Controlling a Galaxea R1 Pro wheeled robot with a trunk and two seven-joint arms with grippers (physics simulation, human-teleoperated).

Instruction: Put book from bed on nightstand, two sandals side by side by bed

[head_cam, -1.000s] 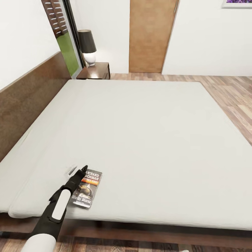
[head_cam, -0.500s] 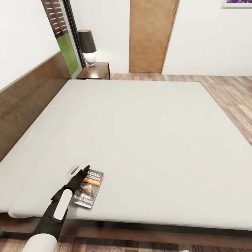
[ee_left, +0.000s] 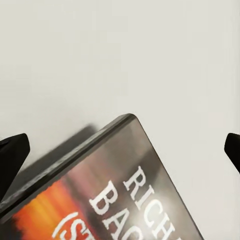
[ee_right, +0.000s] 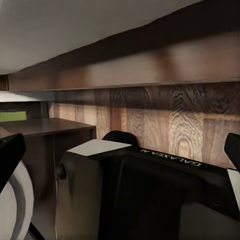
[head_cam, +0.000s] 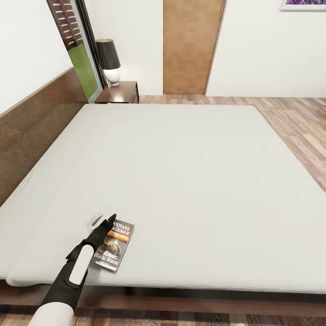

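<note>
The book [head_cam: 113, 246] lies flat near the front left corner of the bed [head_cam: 190, 172], dark cover up with its white lettering showing. My left gripper [head_cam: 103, 220] hovers at the book's far left corner. In the left wrist view that corner [ee_left: 131, 119] sits between the two widely spread fingertips [ee_left: 11, 152], so the gripper is open and holds nothing. My right gripper [ee_right: 120, 150] is open low beside the bed's wooden frame [ee_right: 165, 65]. A nightstand [head_cam: 121, 92] stands at the far left past the headboard [head_cam: 31, 131]. The two sandals are out of view.
A black-shaded lamp [head_cam: 108, 59] stands on the nightstand. A brown door [head_cam: 190, 45] is in the back wall, and wood-plank floor [head_cam: 299, 122] runs along the bed's right side. A slatted shutter and window [head_cam: 74, 50] are at the far left.
The head camera has shifted, so the far wall, door and bed edge sit a little differently. My left gripper edged slightly forward at the book's corner and is still open.
</note>
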